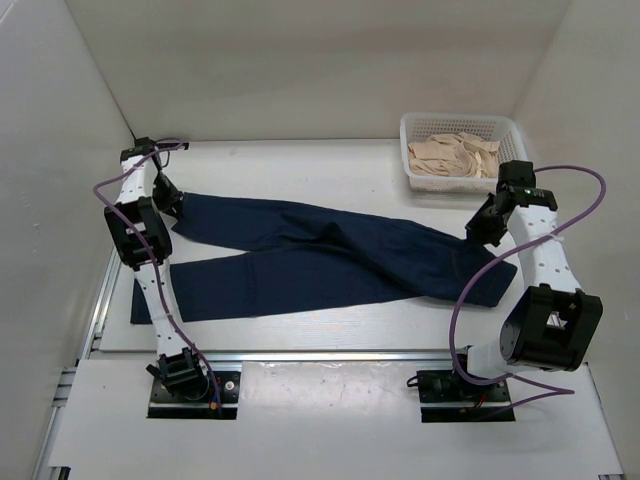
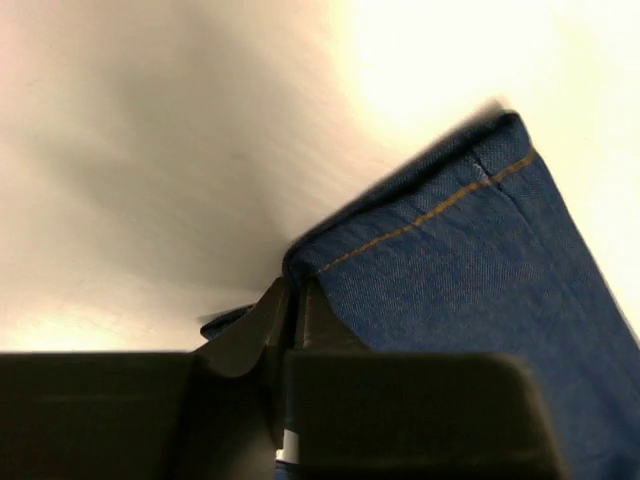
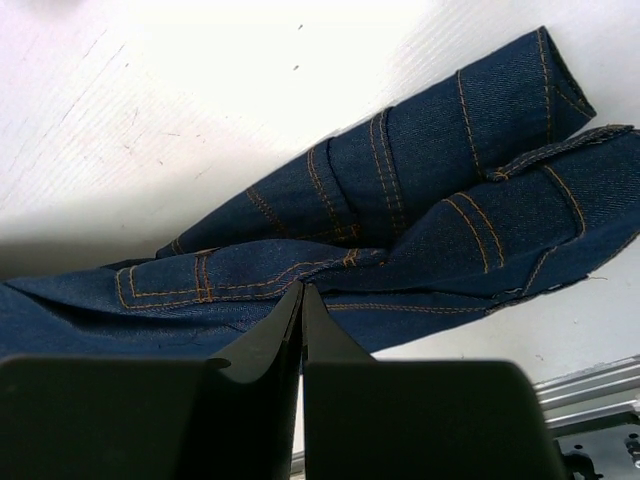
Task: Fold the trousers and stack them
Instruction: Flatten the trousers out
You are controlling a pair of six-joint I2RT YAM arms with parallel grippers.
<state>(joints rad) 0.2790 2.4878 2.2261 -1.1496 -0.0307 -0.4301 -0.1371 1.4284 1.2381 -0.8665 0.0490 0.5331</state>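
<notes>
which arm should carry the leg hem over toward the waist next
Left. The left gripper is pinched on a hem corner of the jeans; the right gripper sits at the waist end.

One pair of jeans (image 1: pixel 320 255), one basket (image 1: pixel 462 119), beige cloths (image 1: pixel 455 155) too tangled to count, two arms: left arm (image 1: pixel 135 235), right arm (image 1: pixel 540 255).

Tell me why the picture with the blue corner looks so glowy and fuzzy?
Left wrist view: glare whitens the table, and the trousers blur at their top corner. Right wrist view: stitching sharp, table washed out up top. Top external view: even light, soft shadows.
</notes>
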